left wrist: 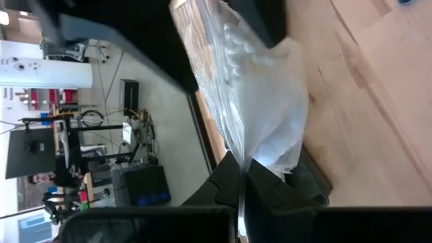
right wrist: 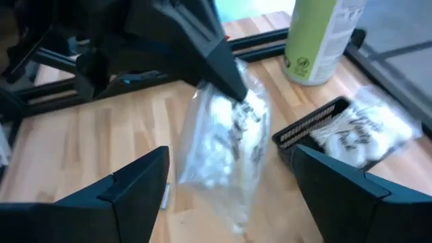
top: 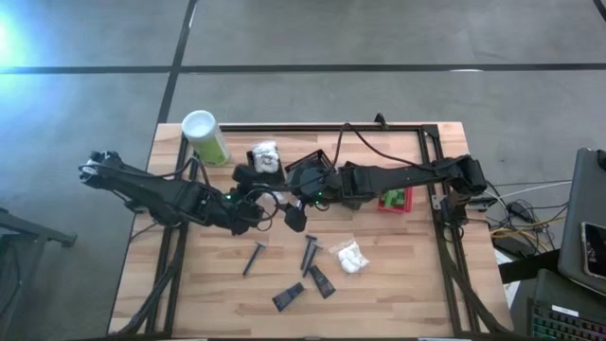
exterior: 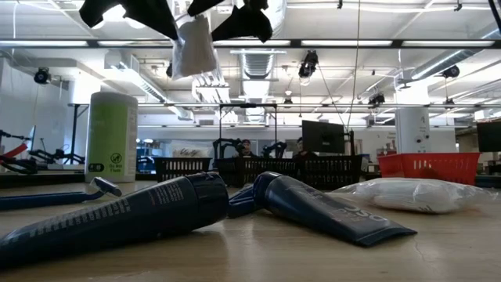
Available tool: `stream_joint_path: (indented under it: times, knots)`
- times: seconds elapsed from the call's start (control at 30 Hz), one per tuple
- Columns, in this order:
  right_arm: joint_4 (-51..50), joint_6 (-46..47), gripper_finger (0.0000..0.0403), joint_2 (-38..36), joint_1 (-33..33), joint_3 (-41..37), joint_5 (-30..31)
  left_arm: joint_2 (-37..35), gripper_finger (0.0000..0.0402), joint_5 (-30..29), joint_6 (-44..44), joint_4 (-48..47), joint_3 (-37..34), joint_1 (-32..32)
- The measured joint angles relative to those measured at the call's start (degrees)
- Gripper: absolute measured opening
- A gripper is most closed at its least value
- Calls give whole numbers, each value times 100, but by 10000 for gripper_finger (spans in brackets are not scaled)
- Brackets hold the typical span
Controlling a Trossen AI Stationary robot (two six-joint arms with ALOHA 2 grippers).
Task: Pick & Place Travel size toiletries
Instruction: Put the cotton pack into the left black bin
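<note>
Dangling packet (right wrist: pixel 226 145), left end effector (left wrist: pixel 239 177) obscured

The desk (top: pixel 398 303) is light wood with a black frame. The canister (top: pixel 204 138) is pale green with a white lid. The packet (right wrist: pixel 226 145) in the left end effector (right wrist: pixel 233 91) is clear with white content. The tubes (exterior: pixel 329 207) are dark blue-grey. One basket (exterior: pixel 429 167) is red.

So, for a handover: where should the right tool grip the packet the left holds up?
Its free lower half, from the side: the packet hangs from the left tool pinching its top edge, just ahead of the open right tool.
</note>
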Motion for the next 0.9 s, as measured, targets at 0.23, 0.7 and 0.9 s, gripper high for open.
stream_joint_path:
  times: [0.23,0.7,0.9]
  knots:
    - [-33,-138,301,4,-43,0,82,96,5,67,-19,-2,-24,0]
    - [-53,-94,222,11,-137,-96,-86,119,5,112,64,208,-35,17]
    - [-56,-13,169,11,-163,-98,-237,119,5,158,71,256,-38,57]
